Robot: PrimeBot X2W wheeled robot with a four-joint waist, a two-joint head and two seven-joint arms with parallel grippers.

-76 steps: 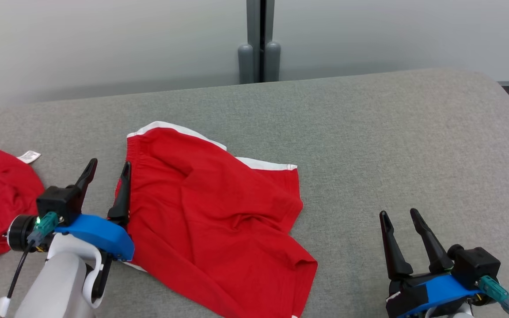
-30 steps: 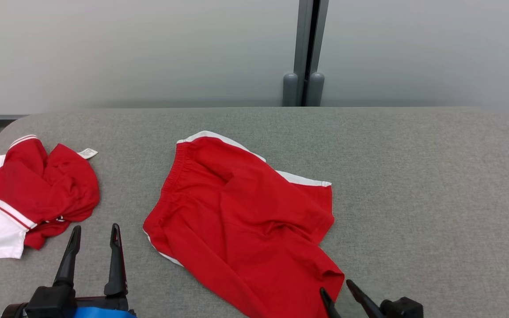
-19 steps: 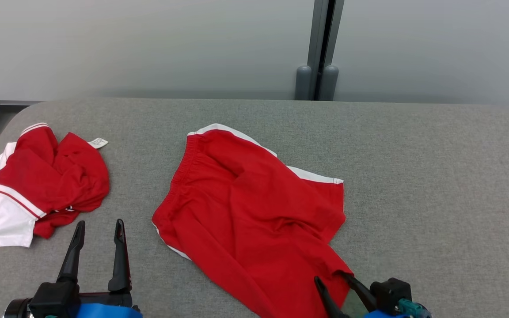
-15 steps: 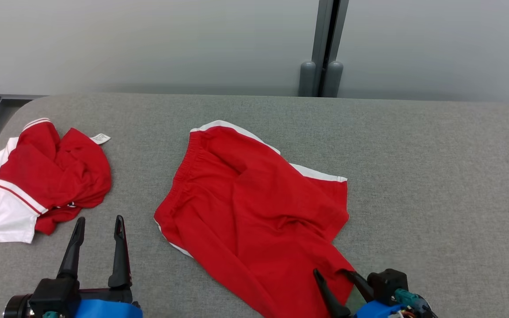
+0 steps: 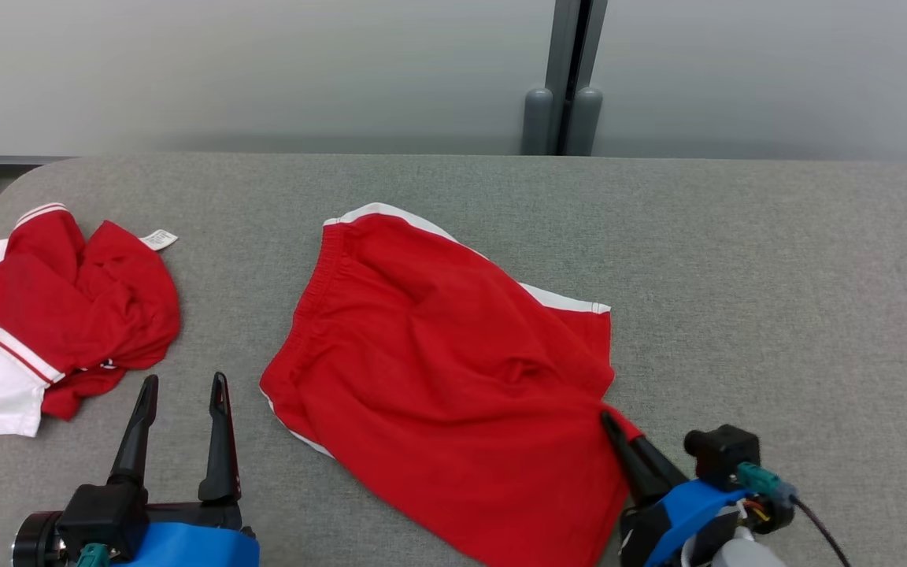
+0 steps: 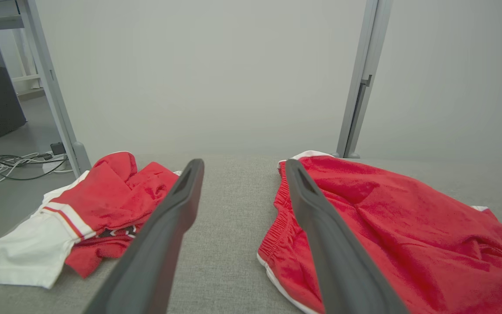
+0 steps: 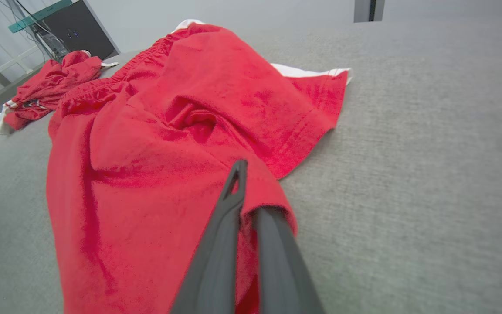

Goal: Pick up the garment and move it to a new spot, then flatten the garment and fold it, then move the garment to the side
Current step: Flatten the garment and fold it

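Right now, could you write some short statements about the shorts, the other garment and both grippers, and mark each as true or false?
The right gripper is shut on a corner of the red shorts. True.
The left gripper holds the shorts. False: it is open, beside them, holding nothing.
A crumpled red and white garment lies left of the shorts, apart from them. True.
The shorts hang in the air. False: they lie on the grey surface.

No legible text; white tag (image 5: 158, 239) unreadable.
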